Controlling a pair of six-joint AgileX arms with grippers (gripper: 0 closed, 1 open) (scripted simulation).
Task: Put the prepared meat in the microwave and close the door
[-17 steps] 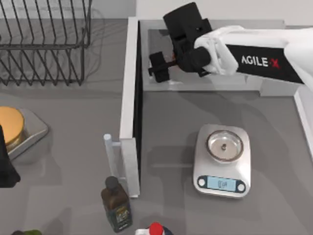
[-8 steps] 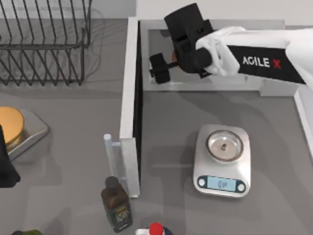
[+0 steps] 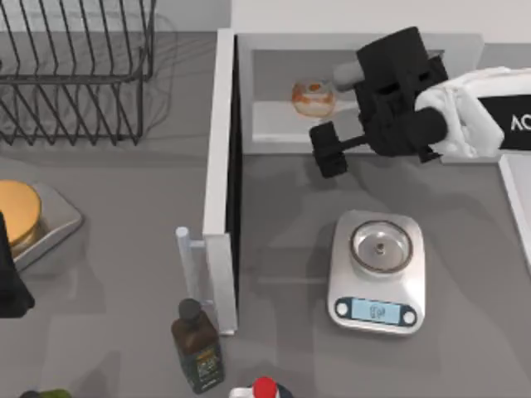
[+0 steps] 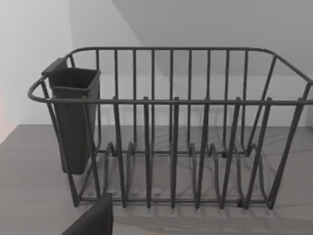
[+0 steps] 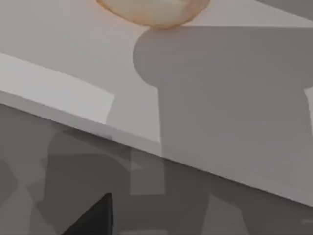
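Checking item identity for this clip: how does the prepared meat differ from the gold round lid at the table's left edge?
The prepared meat is a small orange-brown lump with cream patches; the gold round lid is a larger flat disc of plain gold. The meat lies on the microwave cavity floor, behind the open door; the lid sits on a grey base out on the table. Both are round and untouched by either pincer.

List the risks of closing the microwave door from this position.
1. The right hand hovers just outside the large white-grey microwave, in front of its cavity mouth; a swinging door could strike it.
2. The tall white-grey door stands wide open, with the dark brown glass bottle close to its pale bar handle; reaching for the handle might topple the bottle.
3. The small orange-brown prepared meat rests on the cavity floor and might shift if the door slams.
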